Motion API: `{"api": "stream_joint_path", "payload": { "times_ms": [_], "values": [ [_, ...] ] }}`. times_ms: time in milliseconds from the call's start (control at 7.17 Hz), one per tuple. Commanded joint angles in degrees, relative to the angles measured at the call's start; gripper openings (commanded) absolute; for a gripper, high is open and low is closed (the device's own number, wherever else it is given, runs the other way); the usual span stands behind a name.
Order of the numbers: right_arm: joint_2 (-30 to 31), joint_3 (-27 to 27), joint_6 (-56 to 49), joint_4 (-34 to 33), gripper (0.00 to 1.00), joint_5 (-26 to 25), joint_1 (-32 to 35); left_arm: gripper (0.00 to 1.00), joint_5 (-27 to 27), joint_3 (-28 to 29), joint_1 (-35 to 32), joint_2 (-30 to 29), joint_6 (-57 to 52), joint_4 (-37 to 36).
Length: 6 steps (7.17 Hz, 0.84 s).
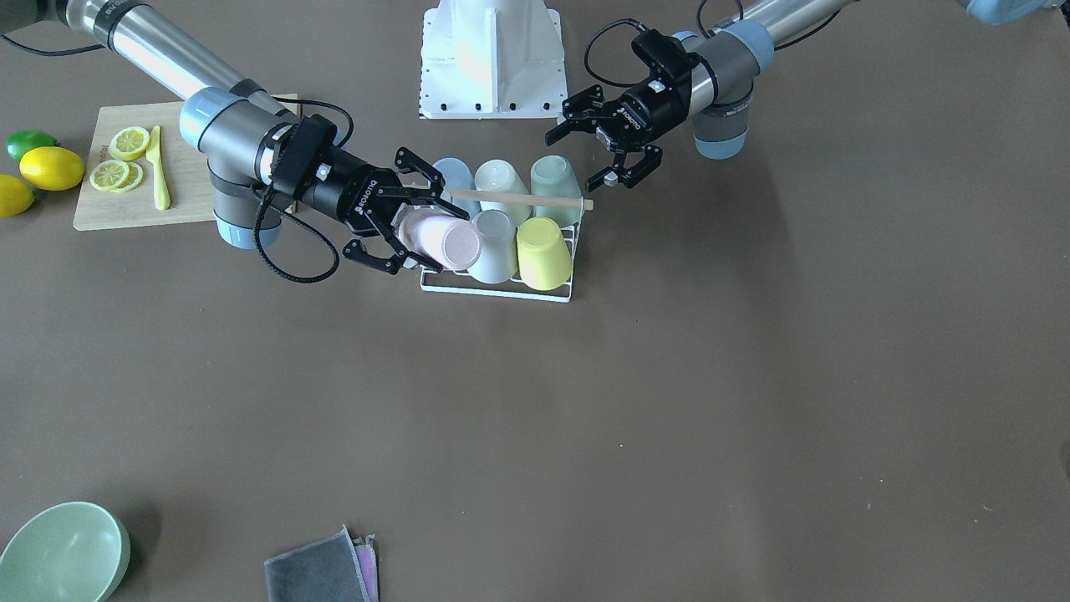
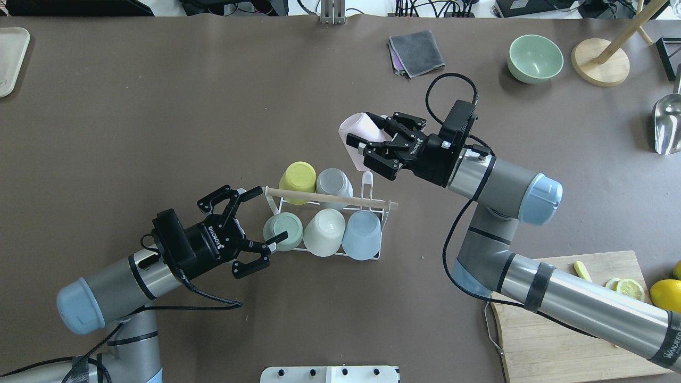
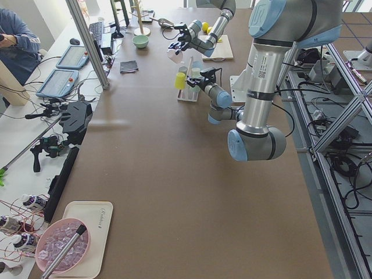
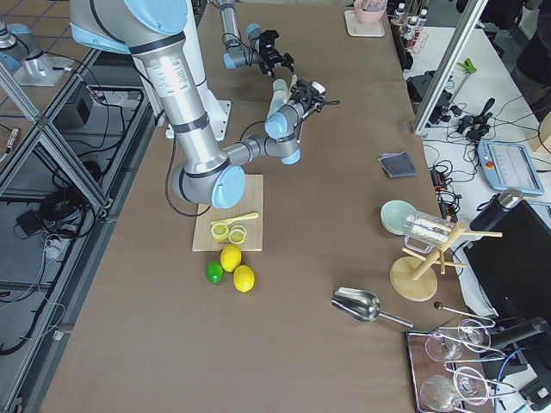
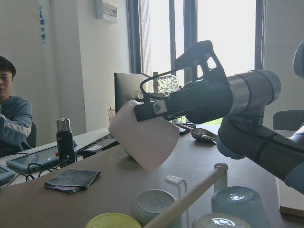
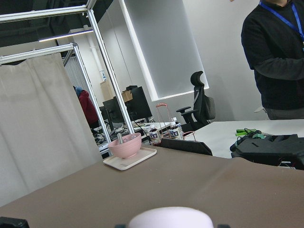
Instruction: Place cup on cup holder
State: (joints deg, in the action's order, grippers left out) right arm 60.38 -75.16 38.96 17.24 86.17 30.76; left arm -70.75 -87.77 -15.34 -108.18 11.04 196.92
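A robotics lab is shown — a long brown table (image 3: 163, 192) is flanked by aluminium framing (image 3: 90, 43), tablets (image 3: 56, 82) and loose cables (image 3: 343, 164), with a monitor (image 5: 126, 88) and an office chair (image 6: 199, 99) seen behind.

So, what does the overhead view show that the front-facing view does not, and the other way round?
Only the overhead view shows the metal scoop, the round wooden stand and a pale tray. Only the front-facing view shows the lime. Both show the right tool shut on the pink cup above the cup holder, five cups on it, and the open left tool.
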Motion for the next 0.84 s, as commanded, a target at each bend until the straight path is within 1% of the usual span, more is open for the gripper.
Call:
{"api": "stream_joint_path", "payload": {
  "times_ms": [0,139,279,558,697],
  "values": [
    [-0.52,0.54,-0.11,0.77,0.0,-0.03,-0.44,0.97,0.0,-1.25,-0.92,0.16,0.04,0.39],
    [-0.44,0.54,-0.11,0.86,0.0,-0.03,-0.79,0.97,-0.09,-3.78,-2.32,0.94,-0.05,0.05],
    [-0.44,0.54,-0.11,1.3,0.0,-0.03,-1.23,0.97,-0.26,-7.29,-4.59,3.91,0.21,-0.82],
    [0.08,0.98,-0.19,1.74,0.0,0.05,-2.28,0.97,0.0,-17.38,-6.1,13.73,0.13,-7.74],
    [0.18,1.15,-0.2,2.35,0.0,0.05,-2.89,0.97,1.13,-20.47,-8.63,17.52,0.21,-13.87]
  ]
}}
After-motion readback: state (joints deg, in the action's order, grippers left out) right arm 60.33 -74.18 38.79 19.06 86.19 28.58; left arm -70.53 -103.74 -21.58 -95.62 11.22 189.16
